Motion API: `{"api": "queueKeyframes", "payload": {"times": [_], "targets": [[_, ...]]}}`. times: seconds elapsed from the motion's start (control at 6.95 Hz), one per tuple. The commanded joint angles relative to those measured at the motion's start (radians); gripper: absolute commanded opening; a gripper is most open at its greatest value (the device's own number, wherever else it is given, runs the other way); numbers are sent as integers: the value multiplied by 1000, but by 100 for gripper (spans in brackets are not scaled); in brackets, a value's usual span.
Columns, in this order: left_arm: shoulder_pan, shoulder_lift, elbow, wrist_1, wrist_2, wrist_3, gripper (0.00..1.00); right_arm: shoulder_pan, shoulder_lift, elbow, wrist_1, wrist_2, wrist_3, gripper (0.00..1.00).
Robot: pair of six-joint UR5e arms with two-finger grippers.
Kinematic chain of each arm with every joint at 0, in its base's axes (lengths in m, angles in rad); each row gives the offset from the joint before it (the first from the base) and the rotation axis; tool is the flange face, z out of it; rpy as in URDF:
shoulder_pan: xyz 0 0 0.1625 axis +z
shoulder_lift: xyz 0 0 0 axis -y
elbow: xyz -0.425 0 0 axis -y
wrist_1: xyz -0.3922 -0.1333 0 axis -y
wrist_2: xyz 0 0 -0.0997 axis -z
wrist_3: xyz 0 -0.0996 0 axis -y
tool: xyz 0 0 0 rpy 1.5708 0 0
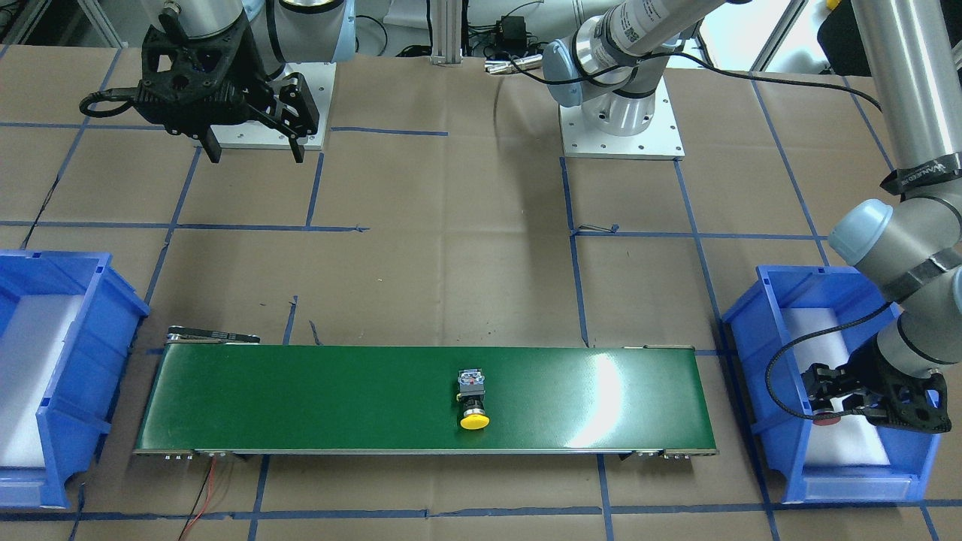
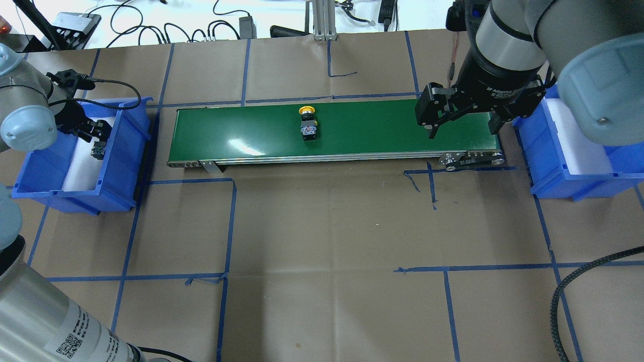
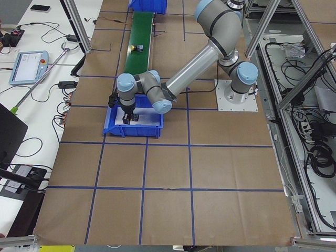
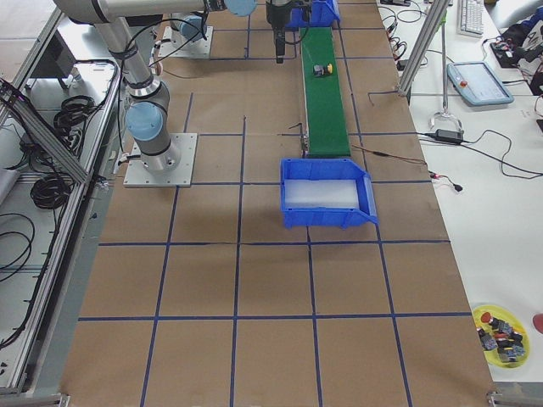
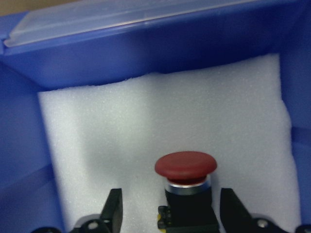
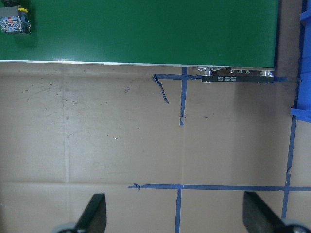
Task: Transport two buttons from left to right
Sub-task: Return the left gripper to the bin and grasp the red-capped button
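Observation:
The yellow-capped button lies on its side on the middle of the green conveyor belt; it also shows in the overhead view and at the top left of the right wrist view. The red-capped button lies on its side on white foam in the blue bin on my left. My left gripper is down in that bin, open, one finger on either side of the red button with gaps showing. My right gripper is open and empty, hovering by the belt's right end.
A second blue bin with white foam stands past the belt's right end. The table is brown paper with blue tape lines. A black cable runs along the near right. A yellow dish of parts sits far off.

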Motion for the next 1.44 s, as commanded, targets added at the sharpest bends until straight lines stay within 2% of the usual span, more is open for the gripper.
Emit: {"api": "queueKeyframes", "payload": {"times": [0.0,0.29,0.58,0.86,1.01,1.3], "targets": [[-2,2,5,-1,0,-11,5,0,0,0,-1,2,0,100],[-3,28,31,-22,3,-11,2,0,8,0,-13,5,1,100],[-2,79,127,-196,5,-7,2,-3,26,0,-11,5,2,100],[-6,175,206,-408,9,-8,2,-3,28,0,-37,5,0,100],[-11,206,212,-459,11,-30,2,-3,28,0,-45,5,0,100],[-41,222,200,-467,5,-124,2,-3,44,0,-99,5,0,100]]}}
